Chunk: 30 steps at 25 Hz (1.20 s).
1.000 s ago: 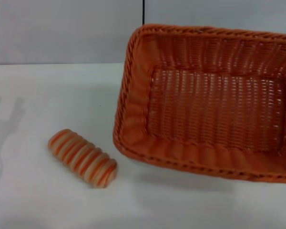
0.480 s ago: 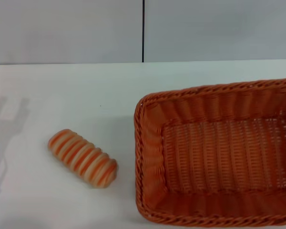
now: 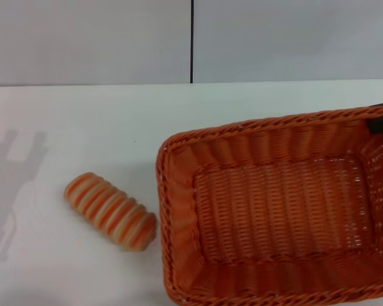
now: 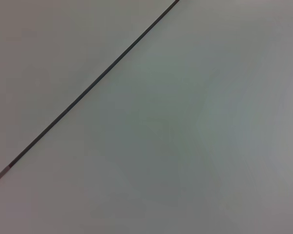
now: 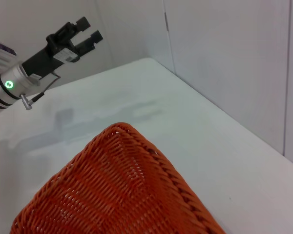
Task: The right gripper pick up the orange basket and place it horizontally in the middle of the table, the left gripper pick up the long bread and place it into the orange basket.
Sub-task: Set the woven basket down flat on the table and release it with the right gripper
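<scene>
The orange basket [image 3: 281, 210] fills the right half of the head view, open side up, its long side running left to right. A corner of the orange basket [image 5: 117, 190] shows in the right wrist view. A black part of my right gripper [image 3: 381, 122] sits on its far right rim, shut on it. The long bread [image 3: 111, 211] lies on the white table [image 3: 83, 121], just left of the basket and apart from it. My left gripper [image 5: 89, 30] appears only in the right wrist view, raised over the table's left side, fingers apart and holding nothing.
A grey wall with a dark vertical seam [image 3: 192, 41] stands behind the table. The left arm's shadow [image 3: 16, 166] falls on the table's left part. The left wrist view holds only wall and seam [image 4: 88, 90].
The basket has come down from a raised, tilted pose and slid left toward the bread. The bread has not moved.
</scene>
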### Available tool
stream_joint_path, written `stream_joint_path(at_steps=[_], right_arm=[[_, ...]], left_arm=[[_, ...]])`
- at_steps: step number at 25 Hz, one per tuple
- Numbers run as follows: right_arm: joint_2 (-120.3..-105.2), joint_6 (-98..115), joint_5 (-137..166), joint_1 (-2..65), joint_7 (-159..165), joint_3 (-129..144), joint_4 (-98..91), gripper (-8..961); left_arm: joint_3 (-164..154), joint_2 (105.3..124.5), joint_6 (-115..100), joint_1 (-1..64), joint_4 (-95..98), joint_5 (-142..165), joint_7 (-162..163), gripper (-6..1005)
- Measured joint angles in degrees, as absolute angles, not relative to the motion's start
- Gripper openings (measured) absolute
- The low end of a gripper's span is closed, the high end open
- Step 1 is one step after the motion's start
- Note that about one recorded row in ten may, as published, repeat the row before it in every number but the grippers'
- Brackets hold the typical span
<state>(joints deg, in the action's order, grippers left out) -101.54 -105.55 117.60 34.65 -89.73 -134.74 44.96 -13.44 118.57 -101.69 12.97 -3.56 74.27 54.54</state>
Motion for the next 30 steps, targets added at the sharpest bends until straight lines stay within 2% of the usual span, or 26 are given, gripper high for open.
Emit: stream_joint_path(at_steps=[7,16,24,30], right_arm=[[-102.18,-102.72,117.55,35.99,-93.96,-134.76,39.84,174],[-104.99,-101.63,117.5,36.04,-94.93,-135.23,40.04,174],[-105.39,-101.28,116.05,35.73,-95.0,-135.36,40.09,173],[-106.49,-100.83,114.77,36.24,-95.58,-135.11,40.07,172]], left_arm=[[-13.54,118.56,-101.92,13.0,-4.55,74.27,54.8,813],[-13.46,118.42,-102.03,13.11,-4.57,74.26,54.91,813],[-13.51,118.38,-102.3,12.78,-4.57,74.26,55.06,813],[-13.57,118.38,-102.31,13.06,-4.57,74.26,55.08,813]])
